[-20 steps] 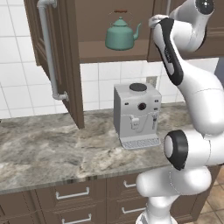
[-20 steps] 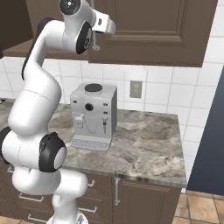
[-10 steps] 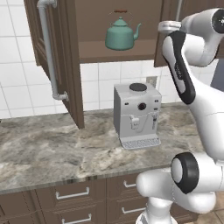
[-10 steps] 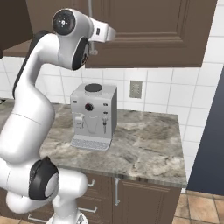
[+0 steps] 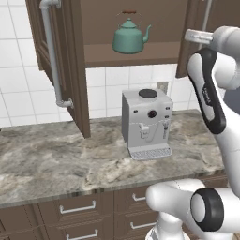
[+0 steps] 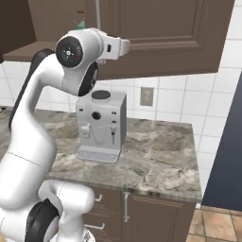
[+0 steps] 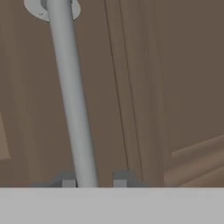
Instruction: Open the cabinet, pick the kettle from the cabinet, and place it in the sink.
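Looking into the cabinet (image 5: 136,56) with its left door (image 5: 70,65) swung wide out over the counter (image 5: 56,164). Finding the right door (image 5: 186,42) standing out from the front as well, though at what angle is hard to judge. Counting the opening step as nearly done, or perhaps fully done.

Holding the gripper (image 7: 94,181) up at the right door, around its long silver handle (image 7: 70,100). Keeping the two fingertips (image 7: 68,181) slightly parted, one on each side of the bar. Standing just beside the bar with one tip and leaving a small gap at the other. Not pinching the bar, as far as the hand view is showing.

Seeing the kettle (image 5: 130,38) sitting upright on the cabinet shelf, spout pointing right, above the grey coffee machine (image 5: 146,123). Touching it with nothing.

Leaving most of the task to do: taking the hand away from the handle, reaching into the shelf, gripping the kettle, probably at its arched handle, lifting it out past the doors, and carrying it to the sink. Judging the work as about one third along.
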